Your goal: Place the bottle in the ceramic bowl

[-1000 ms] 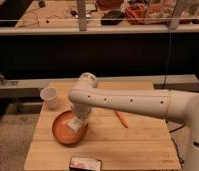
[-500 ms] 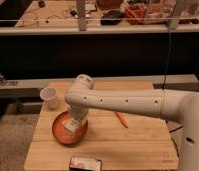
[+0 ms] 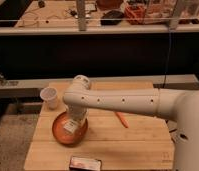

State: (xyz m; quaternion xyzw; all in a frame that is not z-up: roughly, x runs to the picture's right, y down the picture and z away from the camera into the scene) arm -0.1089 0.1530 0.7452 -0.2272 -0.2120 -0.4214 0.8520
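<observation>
Arm reaches from right across table. Gripper points down over bowl, fingers together, clamped on bottle. Bottle inside bowl rim, its lower end at bowl bottom or just above, cannot tell. Cup near behind bowl. Carrot right of bowl, apart. Dark box at front edge.

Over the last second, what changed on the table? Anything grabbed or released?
The arm swung slightly left, carrying the gripper and the bottle a little further left over the ceramic bowl. The fingers stay shut on the bottle; nothing was released or newly grabbed. The ceramic bowl, white cup, carrot and dark box have not moved.
</observation>
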